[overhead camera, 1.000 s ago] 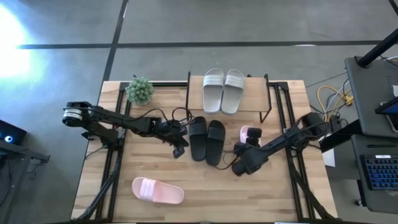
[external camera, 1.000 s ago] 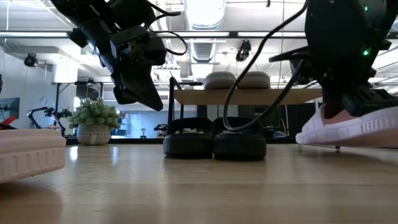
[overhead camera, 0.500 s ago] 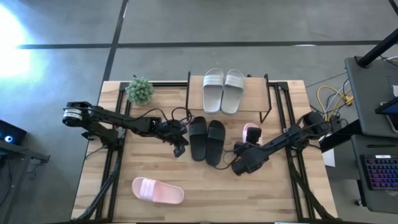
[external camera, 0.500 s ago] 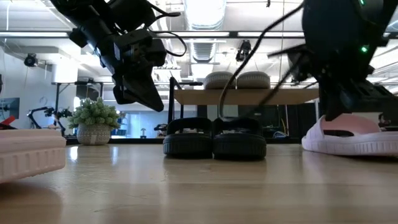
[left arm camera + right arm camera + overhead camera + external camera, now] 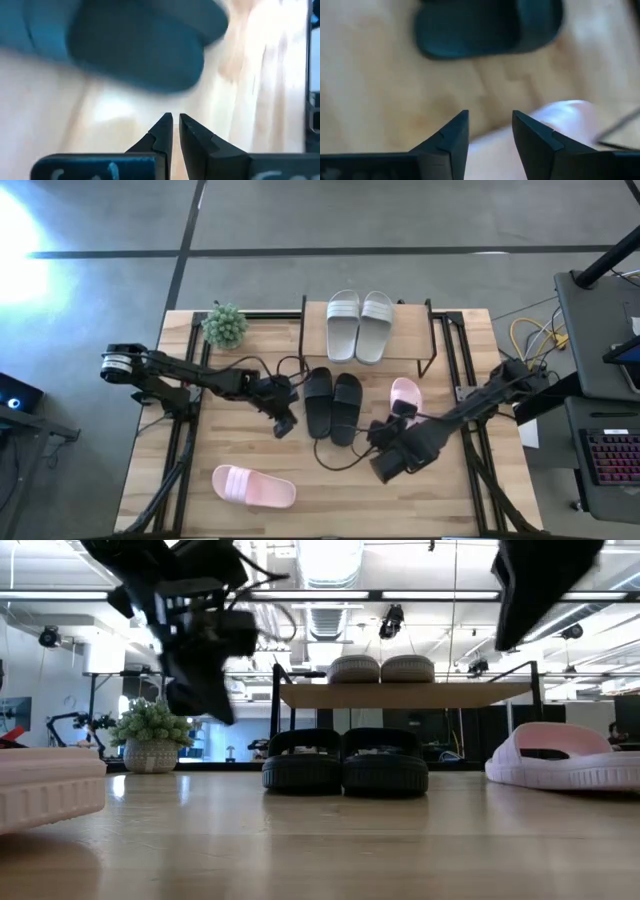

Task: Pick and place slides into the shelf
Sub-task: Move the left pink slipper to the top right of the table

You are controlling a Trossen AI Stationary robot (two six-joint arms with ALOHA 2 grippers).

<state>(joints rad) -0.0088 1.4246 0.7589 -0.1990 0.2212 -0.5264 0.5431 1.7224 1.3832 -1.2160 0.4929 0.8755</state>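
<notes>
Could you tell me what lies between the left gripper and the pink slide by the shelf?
In the high view, the black pair stands side by side between the left gripper and that pink slide, which rests on the tabletop beside the shelf.

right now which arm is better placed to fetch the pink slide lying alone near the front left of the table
Left, probably. The pink open-toe slide sandal lies on the left arm's side, closest to the left end effector, which is shut and empty. The right end effector, open beside the other pink slide, would have to cross the table.
</notes>
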